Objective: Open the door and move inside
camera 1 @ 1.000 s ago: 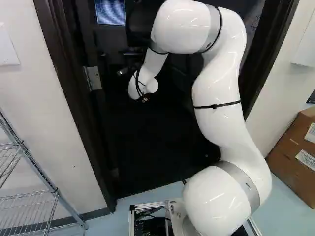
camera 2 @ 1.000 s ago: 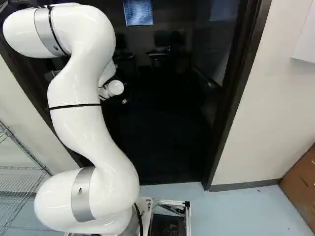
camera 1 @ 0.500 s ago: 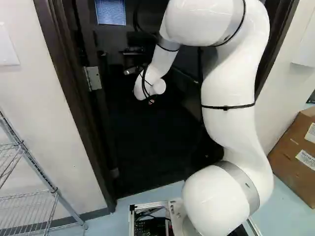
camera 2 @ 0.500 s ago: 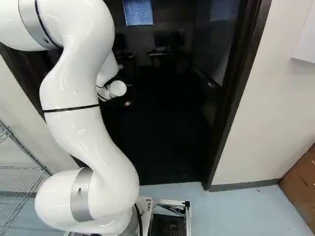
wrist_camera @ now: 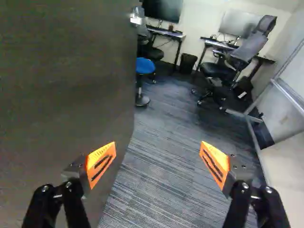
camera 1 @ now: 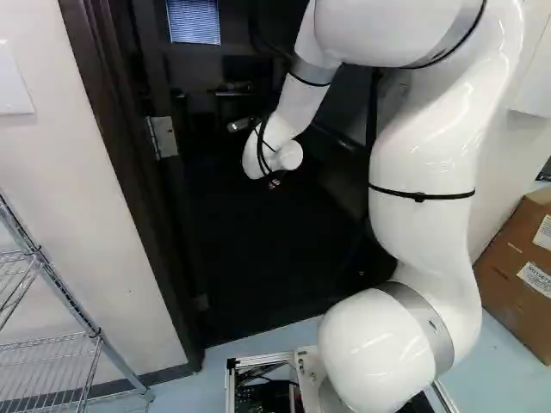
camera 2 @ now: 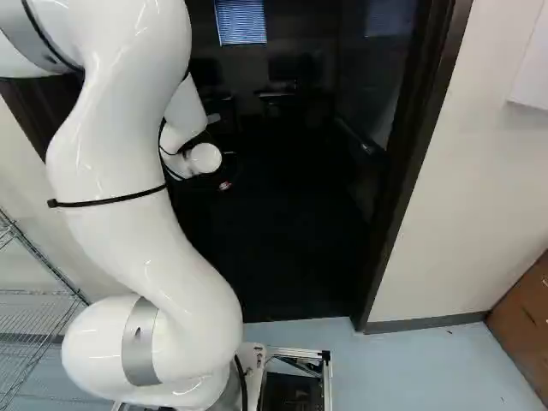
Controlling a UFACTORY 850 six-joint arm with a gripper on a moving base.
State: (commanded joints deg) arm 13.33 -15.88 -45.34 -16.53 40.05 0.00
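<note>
Pincer parted, apparently beside door.

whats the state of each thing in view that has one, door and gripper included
Dark grey flat door, swung open inward
Black gripper with orange pads, open, jaws apart, holding nothing
White jointed arm, bent, reaching through the dark-framed doorway
Round blue-seated stool, upright, unoccupied
Grey and black office chair, upright, unoccupied
Black bin, upright, contents not visible
Slatted window blind, lowered
</note>
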